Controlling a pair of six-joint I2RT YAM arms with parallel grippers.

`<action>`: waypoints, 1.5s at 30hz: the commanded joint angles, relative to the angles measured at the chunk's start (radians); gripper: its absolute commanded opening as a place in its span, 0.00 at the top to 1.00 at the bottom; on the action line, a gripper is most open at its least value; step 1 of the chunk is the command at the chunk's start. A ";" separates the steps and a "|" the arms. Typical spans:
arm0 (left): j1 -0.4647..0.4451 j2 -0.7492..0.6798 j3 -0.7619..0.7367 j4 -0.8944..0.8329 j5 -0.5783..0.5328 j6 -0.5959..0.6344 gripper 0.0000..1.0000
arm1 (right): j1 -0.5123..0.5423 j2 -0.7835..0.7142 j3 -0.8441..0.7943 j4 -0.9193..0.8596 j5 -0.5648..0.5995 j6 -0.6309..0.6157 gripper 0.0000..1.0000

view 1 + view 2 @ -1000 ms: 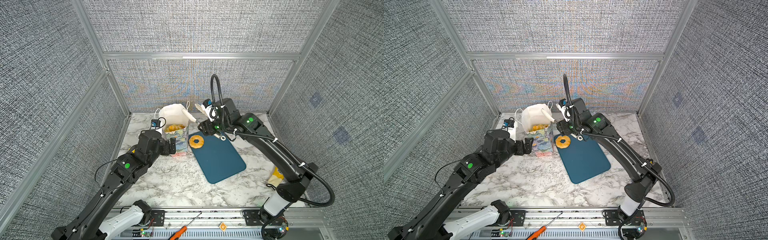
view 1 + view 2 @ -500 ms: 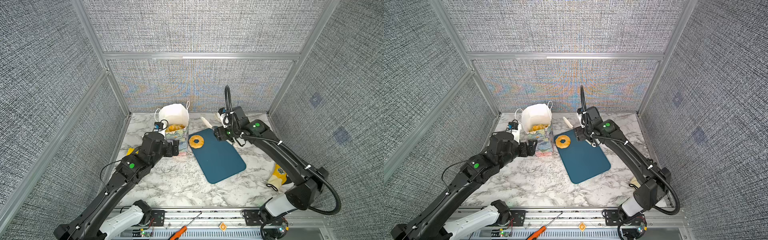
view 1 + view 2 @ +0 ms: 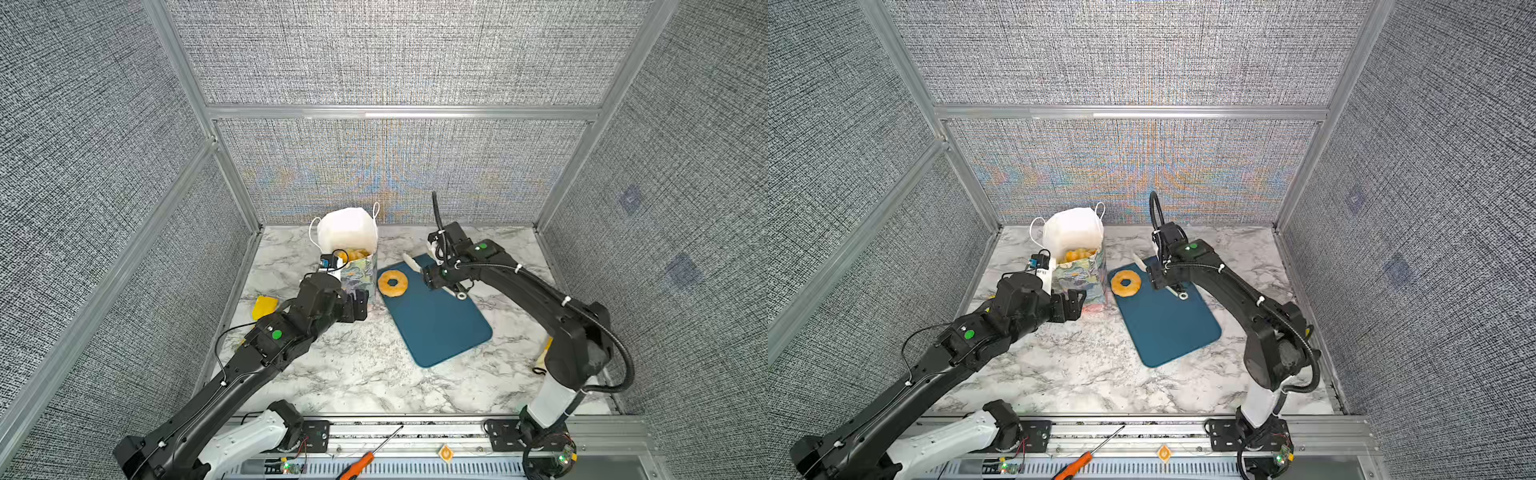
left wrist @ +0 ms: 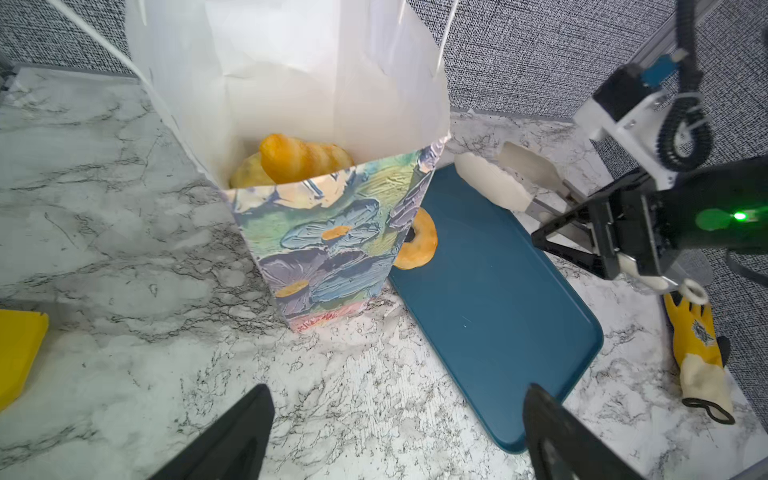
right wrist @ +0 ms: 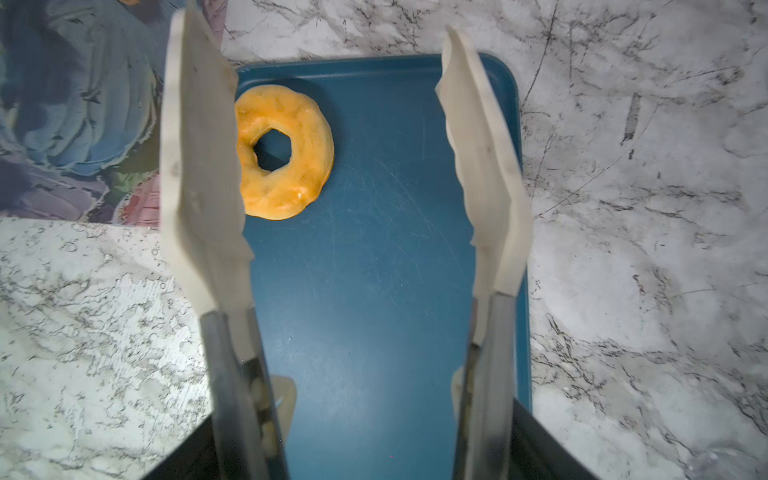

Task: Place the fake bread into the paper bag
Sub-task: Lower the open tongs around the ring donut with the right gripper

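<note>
On a marble table (image 3: 353,374) walled in grey fabric (image 3: 374,62), the left gripper (image 3: 360,300) stands spread and empty beside the paper bag (image 3: 359,274) holding pastries (image 4: 299,160), a ring doughnut (image 3: 392,283) lies on the blue tray (image 3: 440,332) just right of it, and the right gripper (image 3: 434,277) clasps wide-open tongs (image 5: 199,166) nearby.

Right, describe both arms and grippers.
The left arm and right arm are black with white base links and a green light each. White-tied cables run along them; the right arm carries a ribbed black hose. The left gripper and right gripper are black, wedge-fingered.
</note>
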 commanded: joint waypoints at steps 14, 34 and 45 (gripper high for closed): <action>-0.033 0.002 -0.069 0.061 -0.012 -0.053 0.05 | -0.003 0.274 0.171 -0.075 -0.088 -0.022 0.28; -0.036 -0.001 -0.088 0.047 -0.024 -0.067 0.04 | 0.018 0.337 0.177 -0.146 -0.065 -0.087 0.34; -0.036 -0.004 -0.087 0.039 -0.035 -0.066 0.04 | 0.014 0.280 0.096 -0.159 -0.042 -0.120 0.38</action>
